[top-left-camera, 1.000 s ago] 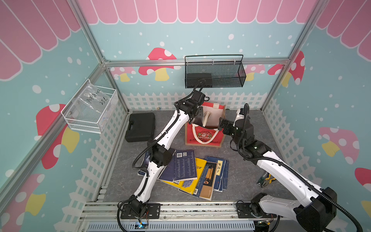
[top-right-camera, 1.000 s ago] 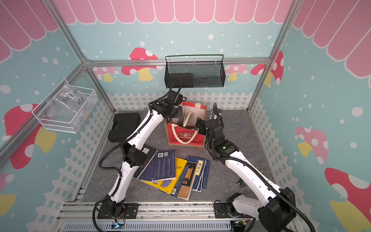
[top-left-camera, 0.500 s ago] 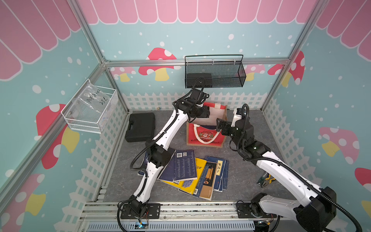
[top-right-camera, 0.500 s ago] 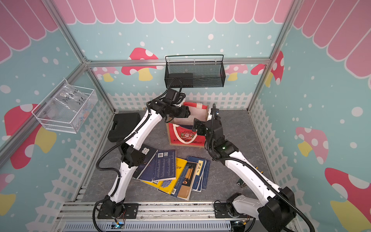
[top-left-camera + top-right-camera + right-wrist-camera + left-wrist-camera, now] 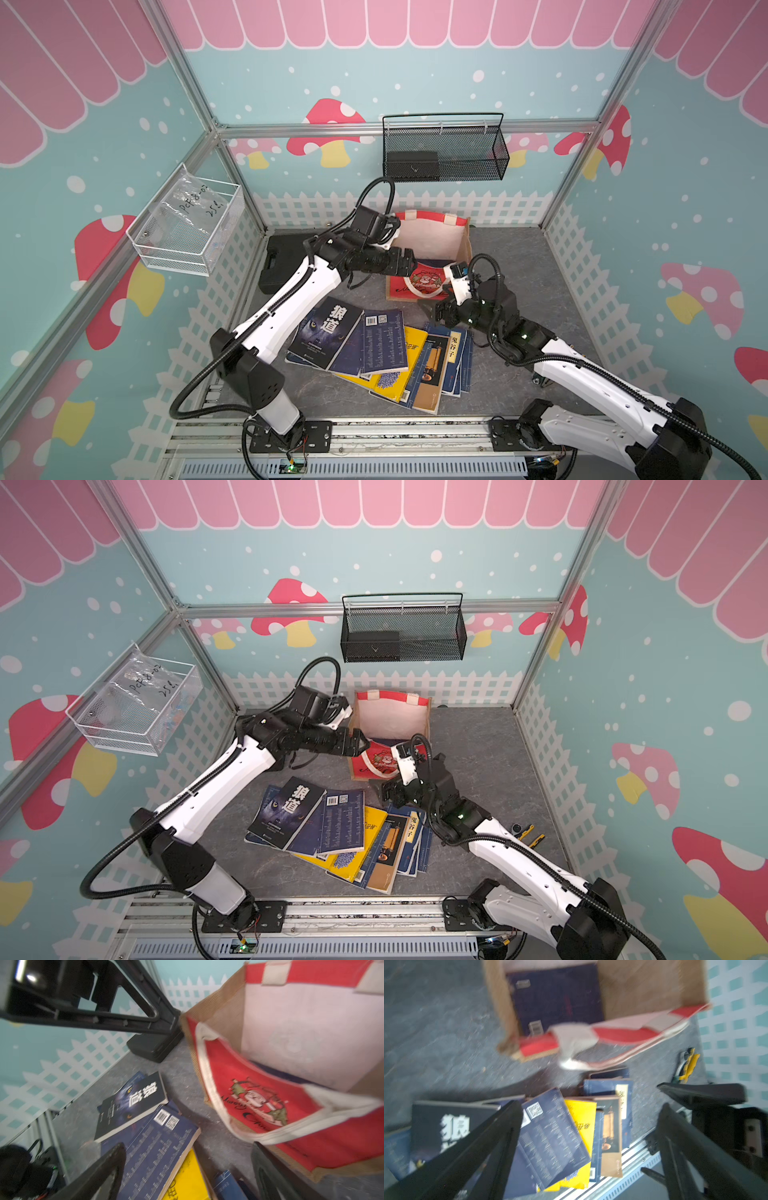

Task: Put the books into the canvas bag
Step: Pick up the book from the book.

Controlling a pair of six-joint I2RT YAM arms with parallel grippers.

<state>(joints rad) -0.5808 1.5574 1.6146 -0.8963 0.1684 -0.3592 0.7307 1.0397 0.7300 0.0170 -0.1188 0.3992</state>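
Several books [image 5: 374,353] [image 5: 332,825] lie fanned on the grey floor: dark blue ones, a yellow one and a black wolf-cover one [image 5: 135,1105]. Behind them stands the canvas bag [image 5: 432,241] [image 5: 392,719], its red Santa front panel [image 5: 259,1095] slumped forward. One dark book [image 5: 556,999] lies inside it. My left gripper [image 5: 411,266] [image 5: 590,1105] is open and empty at the bag's front left corner. Over the floor between bag and pile, my right gripper [image 5: 428,313] [image 5: 188,1147] hangs open and empty.
A black plastic case [image 5: 282,262] lies left of the bag. A black mesh basket [image 5: 444,153] hangs on the back wall and a white wire basket on the left wall. Yellow-handled pliers [image 5: 525,833] lie on the floor at the right.
My left gripper has opened wide and drawn back out of the bag to its front left corner. My right gripper has moved from the bag's front toward the books. The front panel is much as before.
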